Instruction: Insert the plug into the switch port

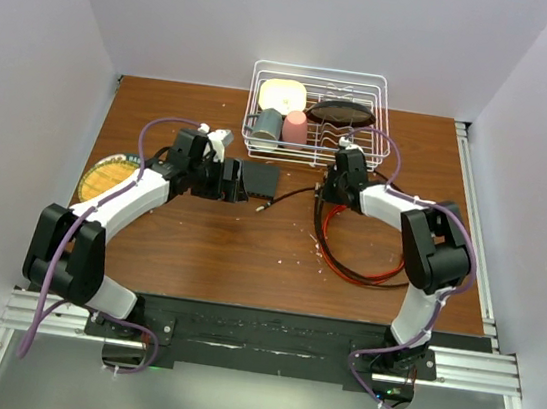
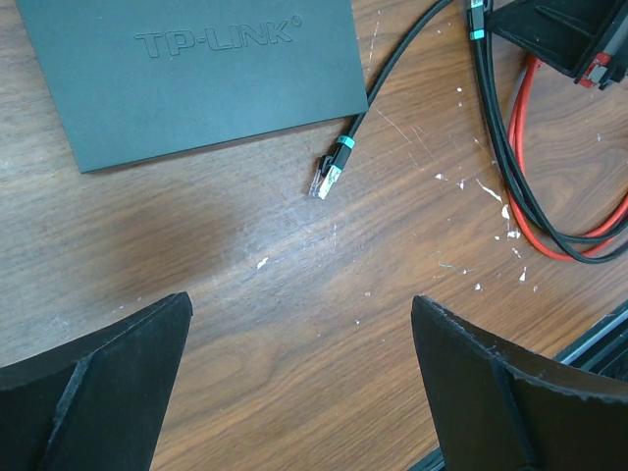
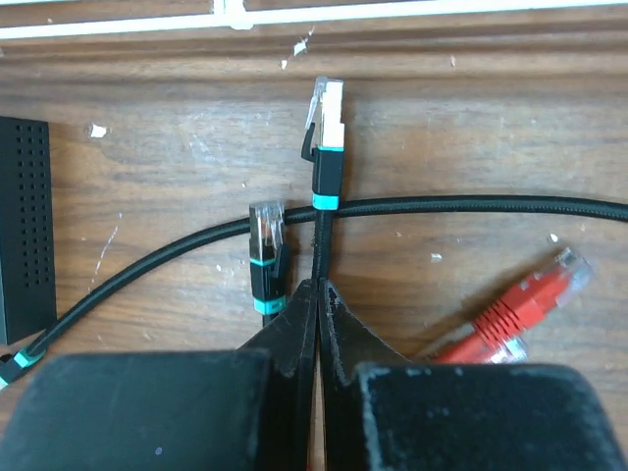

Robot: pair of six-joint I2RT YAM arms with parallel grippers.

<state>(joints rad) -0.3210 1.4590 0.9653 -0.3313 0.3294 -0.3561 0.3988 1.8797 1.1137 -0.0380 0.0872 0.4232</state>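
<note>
Switch (image 2: 196, 83) runs off the left wrist view's top edge, sockets unseen; in the right wrist view only its vented end shows; red plug (image 3: 510, 309) blurred

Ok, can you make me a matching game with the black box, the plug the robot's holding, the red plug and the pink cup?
Things:
1. switch
2. black plug
3. red plug
4. pink cup

Facts:
A. standing in the wire rack
B. its cable pinched in the right gripper
C. lying flat, TP-LINK written on top
D. lying loose on the table

Pairs: 1-C, 2-B, 3-D, 4-A
</note>
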